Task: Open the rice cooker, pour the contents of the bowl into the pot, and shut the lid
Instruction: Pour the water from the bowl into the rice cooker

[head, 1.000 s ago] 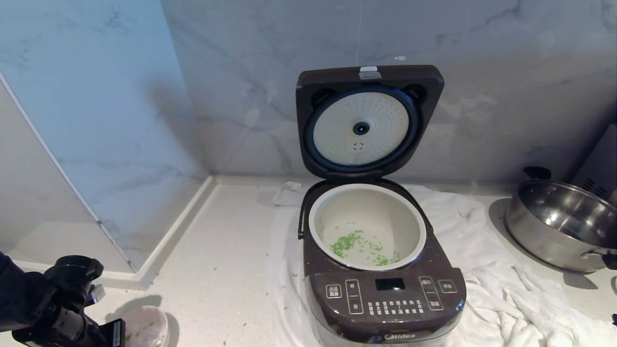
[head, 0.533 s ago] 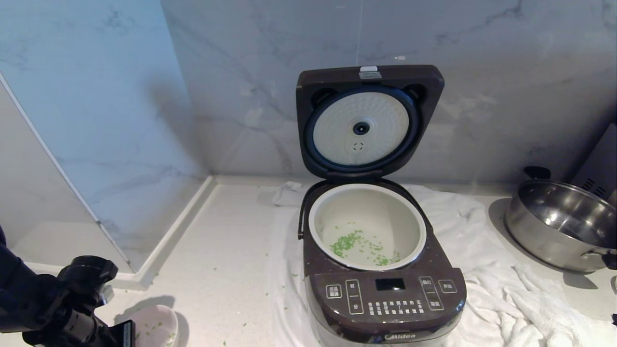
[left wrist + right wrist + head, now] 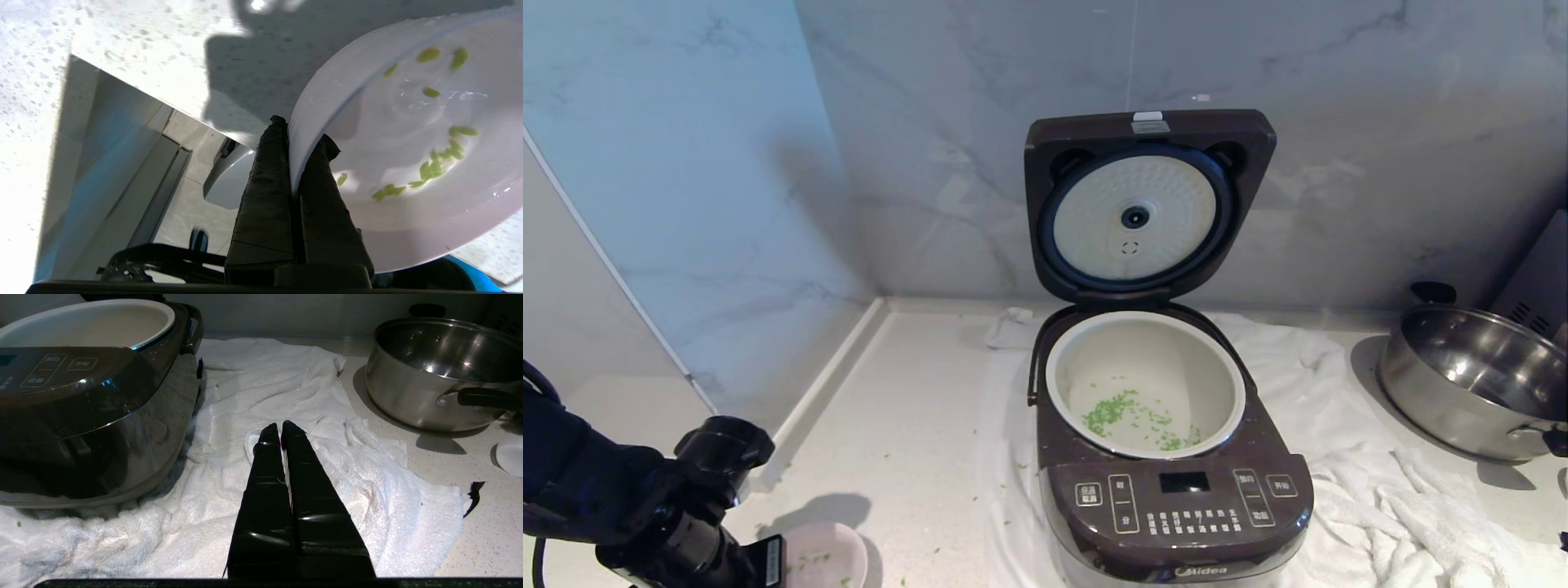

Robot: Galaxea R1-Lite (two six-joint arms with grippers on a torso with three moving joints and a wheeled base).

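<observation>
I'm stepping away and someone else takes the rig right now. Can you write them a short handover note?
Left end effector: shut on the rim of the bowl, low at the counter's front left; a few green bits cling inside.
Right end effector: shut, empty, parked over the white towel.
Rice cooker: lid open and upright; the pot holds scattered contents.
Done: opening, gripping the bowl.
Left: pour the bowl into the pot, set it down, close the lid.

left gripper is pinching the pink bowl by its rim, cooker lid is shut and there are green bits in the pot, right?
Not quite: the lid is open, standing upright behind the pot, as the head view shows. The rest holds: the left gripper pinches the bowl by its rim, and green bits lie in the pot.
</observation>
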